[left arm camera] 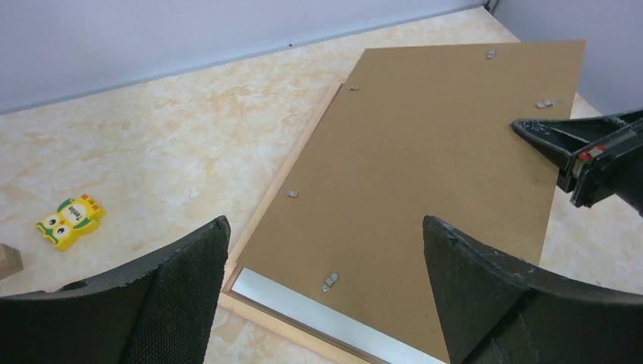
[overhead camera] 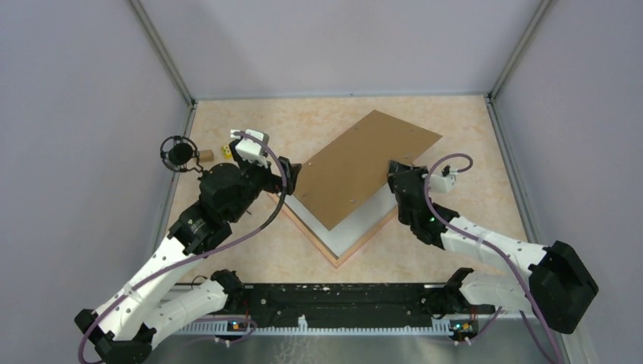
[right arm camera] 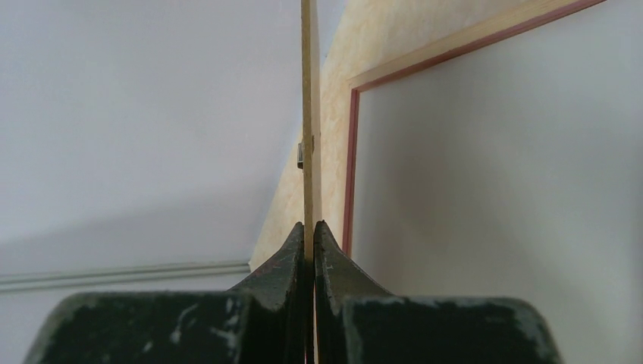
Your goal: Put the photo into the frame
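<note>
The salmon-pink frame (overhead camera: 338, 261) lies flat mid-table as a diamond. A white sheet (overhead camera: 356, 226) fills it, seemingly the photo with its plain white back up; no printed side shows. The brown backing board (overhead camera: 364, 163) is tilted over the frame, covering most of it. My right gripper (overhead camera: 394, 171) is shut on the board's right edge, seen edge-on in the right wrist view (right arm camera: 309, 226), with the frame rail (right arm camera: 455, 49) and white sheet (right arm camera: 493, 189) beside it. My left gripper (overhead camera: 293, 176) is open and empty at the frame's left side, above the board (left arm camera: 425, 152), frame rail (left arm camera: 274, 330) and white strip (left arm camera: 331, 318).
A yellow owl toy (overhead camera: 226, 151) and a small wooden block (overhead camera: 205, 155) lie at the back left, next to a black round fixture (overhead camera: 180, 154). The toy also shows in the left wrist view (left arm camera: 70, 221). Grey walls close the table on three sides.
</note>
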{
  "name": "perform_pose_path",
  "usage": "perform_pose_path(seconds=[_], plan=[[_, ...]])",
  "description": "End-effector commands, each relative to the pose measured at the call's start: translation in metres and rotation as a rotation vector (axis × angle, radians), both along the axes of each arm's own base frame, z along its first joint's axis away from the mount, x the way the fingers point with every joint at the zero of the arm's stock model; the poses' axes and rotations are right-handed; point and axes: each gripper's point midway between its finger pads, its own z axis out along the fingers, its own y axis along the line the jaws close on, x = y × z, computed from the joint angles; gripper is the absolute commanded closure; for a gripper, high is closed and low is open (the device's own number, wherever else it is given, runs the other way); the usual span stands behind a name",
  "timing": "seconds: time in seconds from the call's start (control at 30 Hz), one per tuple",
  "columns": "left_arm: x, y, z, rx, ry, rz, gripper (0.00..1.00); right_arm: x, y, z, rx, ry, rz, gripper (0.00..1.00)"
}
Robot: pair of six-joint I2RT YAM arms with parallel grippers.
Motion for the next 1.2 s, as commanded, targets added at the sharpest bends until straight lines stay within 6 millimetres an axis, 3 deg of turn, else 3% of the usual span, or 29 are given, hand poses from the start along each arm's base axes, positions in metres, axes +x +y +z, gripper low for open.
perform_pose_path(seconds=[0.0,0.27,0.6,1.17], plan=[[0.006,0.002,0.016,-0.046,-0.052,0.018,0.01,0.006,-0.007,0.033,0.174,-0.134,-0.133,1.00],[0.003,0.001,0.017,-0.053,-0.057,0.003,0.01,0.002,0.008,0.011,0.189,-0.092,-0.107,1.00],[0.002,-0.003,0.016,-0.053,-0.050,-0.017,0.01,-0.006,0.019,0.007,0.192,-0.083,-0.053,1.00],[0.003,-0.007,0.011,-0.050,-0.033,-0.033,0.01,-0.008,0.024,-0.019,0.222,-0.051,-0.033,1.00]])
